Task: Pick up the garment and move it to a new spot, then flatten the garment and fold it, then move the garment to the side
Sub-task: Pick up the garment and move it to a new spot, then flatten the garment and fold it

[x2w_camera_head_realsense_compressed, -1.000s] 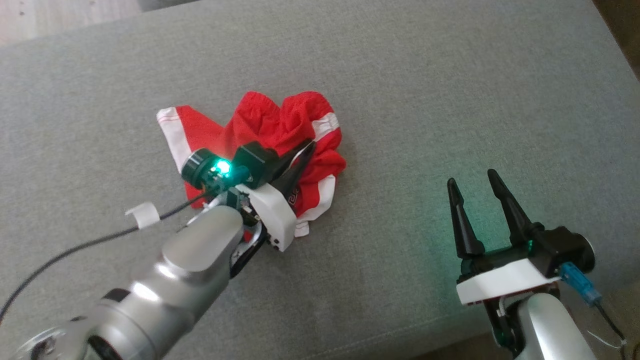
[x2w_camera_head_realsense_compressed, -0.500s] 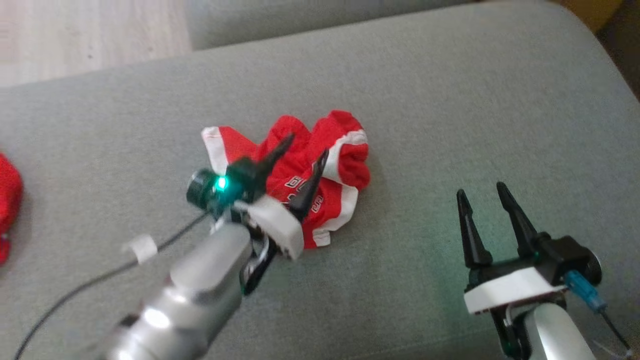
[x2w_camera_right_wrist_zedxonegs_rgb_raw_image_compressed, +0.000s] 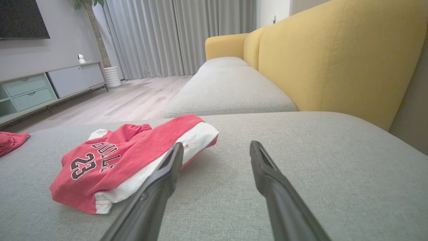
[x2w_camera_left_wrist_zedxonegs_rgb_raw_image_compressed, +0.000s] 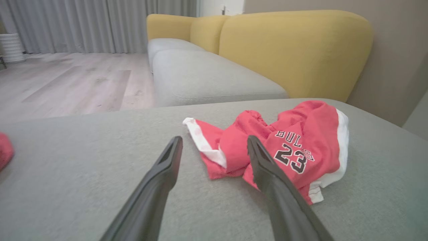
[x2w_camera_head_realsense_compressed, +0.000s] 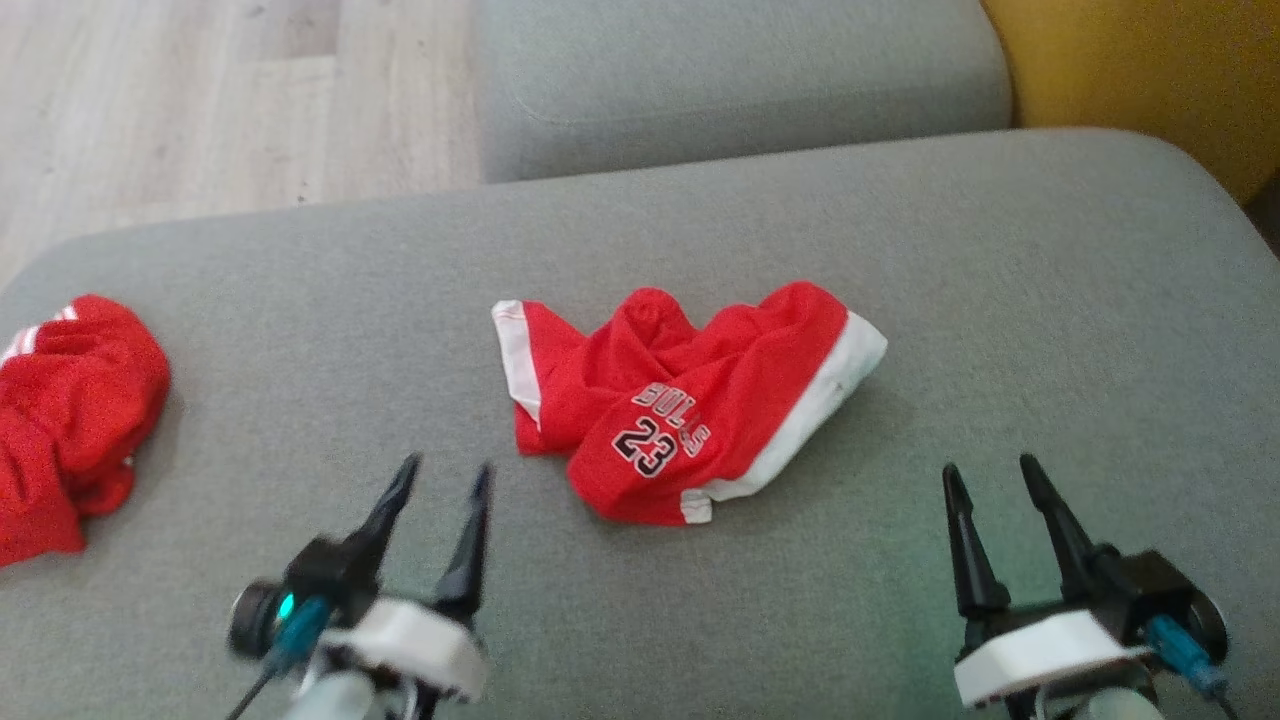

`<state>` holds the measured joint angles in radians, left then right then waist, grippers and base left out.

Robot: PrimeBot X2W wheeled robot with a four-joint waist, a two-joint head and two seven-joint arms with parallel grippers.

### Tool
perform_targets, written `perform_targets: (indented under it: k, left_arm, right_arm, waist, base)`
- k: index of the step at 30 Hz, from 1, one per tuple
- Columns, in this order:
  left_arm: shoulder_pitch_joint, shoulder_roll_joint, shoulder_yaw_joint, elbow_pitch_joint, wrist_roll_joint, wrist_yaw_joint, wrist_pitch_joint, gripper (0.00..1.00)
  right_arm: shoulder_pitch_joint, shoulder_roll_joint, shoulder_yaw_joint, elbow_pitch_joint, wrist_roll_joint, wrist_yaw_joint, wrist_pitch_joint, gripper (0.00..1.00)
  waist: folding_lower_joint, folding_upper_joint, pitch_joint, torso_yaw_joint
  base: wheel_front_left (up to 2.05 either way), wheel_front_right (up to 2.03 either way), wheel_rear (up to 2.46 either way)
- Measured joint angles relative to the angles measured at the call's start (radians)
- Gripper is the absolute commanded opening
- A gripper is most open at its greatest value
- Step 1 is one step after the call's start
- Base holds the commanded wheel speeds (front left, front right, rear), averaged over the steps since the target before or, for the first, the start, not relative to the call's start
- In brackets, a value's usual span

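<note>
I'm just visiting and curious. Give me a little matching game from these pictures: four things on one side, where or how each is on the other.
Things:
1. jersey
2. other red cloth
3. sofa backrest
4. left gripper

Descriptions:
A. yellow
B. open, holding nothing
C. crumpled, middle of the grey cushion
D. at that cushion's far left edge

Pairs: 1-C, 2-D, 3-A, 4-B
</note>
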<state>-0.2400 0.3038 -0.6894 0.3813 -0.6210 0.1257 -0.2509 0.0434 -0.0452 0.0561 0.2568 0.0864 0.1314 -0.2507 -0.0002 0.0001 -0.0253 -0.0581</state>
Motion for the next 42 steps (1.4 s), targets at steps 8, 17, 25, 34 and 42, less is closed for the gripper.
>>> perform_targets:
  k: [8,17,25,34,42]
  left_arm:
    - [0.247,0.014,0.180,-0.149,0.030,0.060,0.000,1.00]
    - [0.337,-0.035,0.240,-0.190,0.087,0.059,0.000,1.00]
    - [0.357,-0.064,0.258,-0.182,0.112,0.048,0.000,1.00]
    - [0.364,-0.070,0.270,-0.169,0.130,0.032,0.000,1.00]
    - [0.364,-0.071,0.271,-0.162,0.140,0.027,0.000,1.00]
  right_arm:
    - [0.054,0.001,-0.022,-0.003,0.001,0.000,0.000,1.00]
    - [0.077,0.001,-0.033,-0.006,0.011,0.000,0.000,1.00]
    - [0.077,0.001,-0.022,0.006,0.011,0.000,0.000,1.00]
    - [0.076,0.001,-0.005,0.021,0.011,0.000,0.000,1.00]
    - [0.076,0.001,-0.003,0.026,0.018,0.000,0.000,1.00]
  waist:
    - [0.0000,0.0000,-0.038,0.045]
    - [0.0001,0.0000,-0.065,0.082]
    - [0.0002,0.0000,-0.070,0.090]
    - [0.0002,0.0000,-0.068,0.092]
    - [0.0002,0.0000,-0.060,0.093]
  base:
    - [0.00,0.00,0.00]
    - [0.00,0.00,0.00]
    - [0.00,0.00,0.00]
    - [0.00,0.00,0.00]
    - [0.00,0.00,0.00]
